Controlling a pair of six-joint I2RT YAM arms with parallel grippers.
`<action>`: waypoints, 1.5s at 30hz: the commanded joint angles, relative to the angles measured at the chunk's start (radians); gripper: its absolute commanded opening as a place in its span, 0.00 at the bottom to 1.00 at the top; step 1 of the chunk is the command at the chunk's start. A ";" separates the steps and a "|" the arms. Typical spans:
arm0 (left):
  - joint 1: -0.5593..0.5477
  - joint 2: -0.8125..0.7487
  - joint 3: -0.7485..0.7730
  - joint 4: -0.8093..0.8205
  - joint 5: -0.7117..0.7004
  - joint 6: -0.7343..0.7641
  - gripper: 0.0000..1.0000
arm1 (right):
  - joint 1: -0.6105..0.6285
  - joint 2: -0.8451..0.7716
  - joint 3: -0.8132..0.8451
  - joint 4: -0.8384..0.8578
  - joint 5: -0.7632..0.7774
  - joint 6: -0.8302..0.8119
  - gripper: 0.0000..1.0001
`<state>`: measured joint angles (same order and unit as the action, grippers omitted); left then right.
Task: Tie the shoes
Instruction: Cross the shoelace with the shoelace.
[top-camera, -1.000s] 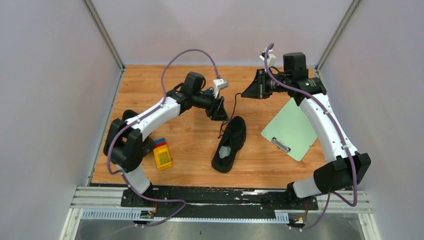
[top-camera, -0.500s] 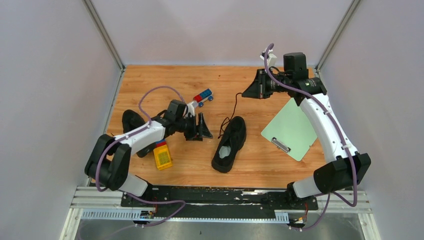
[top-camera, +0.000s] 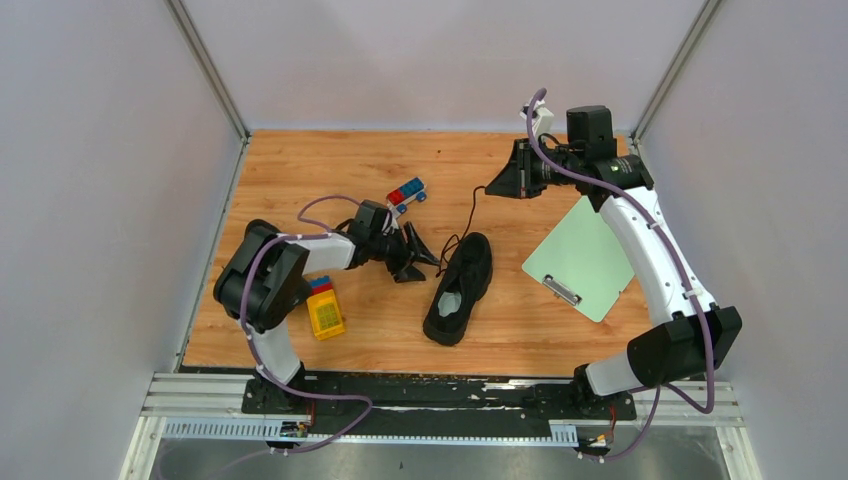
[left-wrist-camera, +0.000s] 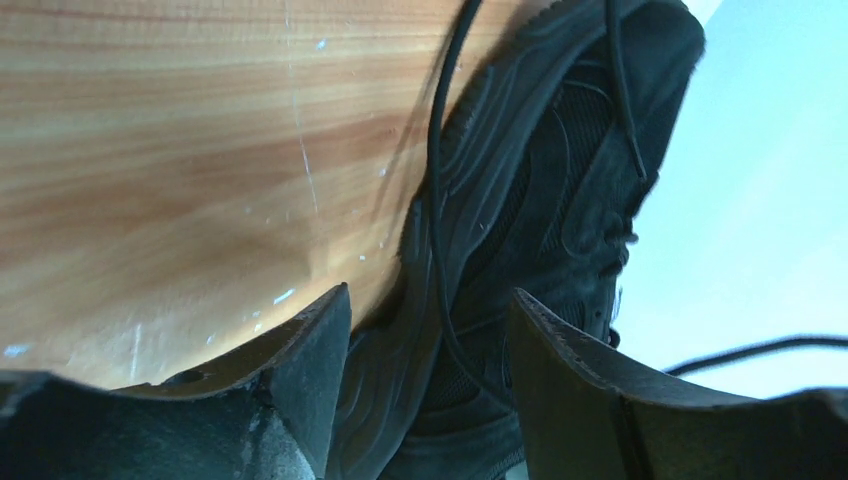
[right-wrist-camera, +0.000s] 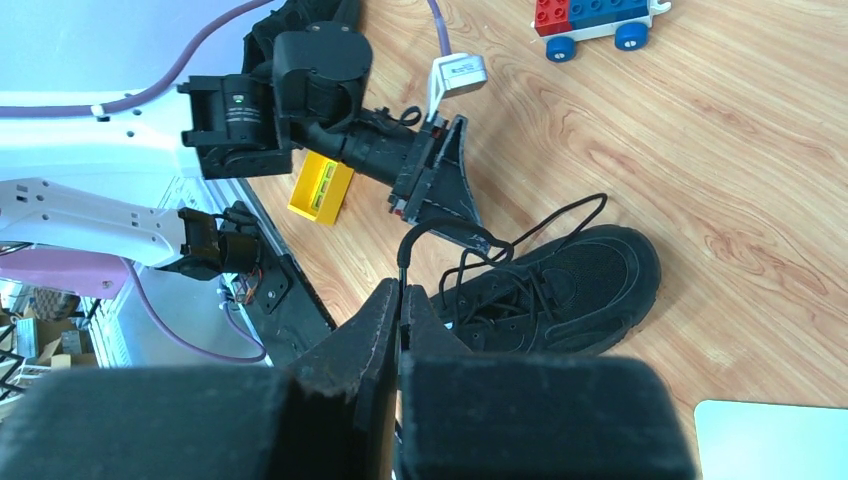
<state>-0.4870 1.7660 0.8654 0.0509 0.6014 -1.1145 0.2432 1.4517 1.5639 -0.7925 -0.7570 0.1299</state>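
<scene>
Right gripper (right-wrist-camera: 400, 292): the fingers were seen pressed together on the lace (top-camera: 469, 215), raised above the far right part of the table (top-camera: 330, 170).
Left gripper (left-wrist-camera: 428, 295): the fingers were held apart, low over the wood, with nothing between them; the side of the shoe (top-camera: 460, 288) lay just beyond the tips.
Lace: one thin black strand was drawn from the front of the shoe up to the right gripper; a second strand was seen running over the upper in the left wrist view.
Shoes counted: one was in plain view, black, lying near the middle of the table, toe toward the far side and heel toward the arms. A dark shape behind the left arm could not be identified.
Other things counted: one red and blue toy car (top-camera: 405, 190) beyond the left gripper, one yellow block (top-camera: 325, 312) beside the left arm, one pale green clipboard (top-camera: 585, 258) right of the shoe.
Edges: the table was closed by walls (top-camera: 120, 200) on three sides; the clipboard lay near the right wall, and the heel near the front edge.
Open room: bare wood was seen along the far left and between shoe and clipboard.
</scene>
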 joint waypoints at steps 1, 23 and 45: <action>-0.034 0.060 0.077 0.056 0.036 -0.117 0.64 | -0.002 -0.025 0.010 0.003 0.005 -0.016 0.00; -0.021 0.001 0.248 0.221 0.227 0.288 0.00 | 0.000 0.052 0.106 0.000 0.015 -0.064 0.00; -0.045 -0.146 0.299 -0.013 0.251 0.900 0.17 | 0.073 0.020 0.078 -0.007 -0.092 -0.053 0.00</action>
<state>-0.5282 1.6493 1.1023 0.0734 0.8787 -0.3202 0.3077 1.5196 1.6218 -0.8227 -0.7284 0.0551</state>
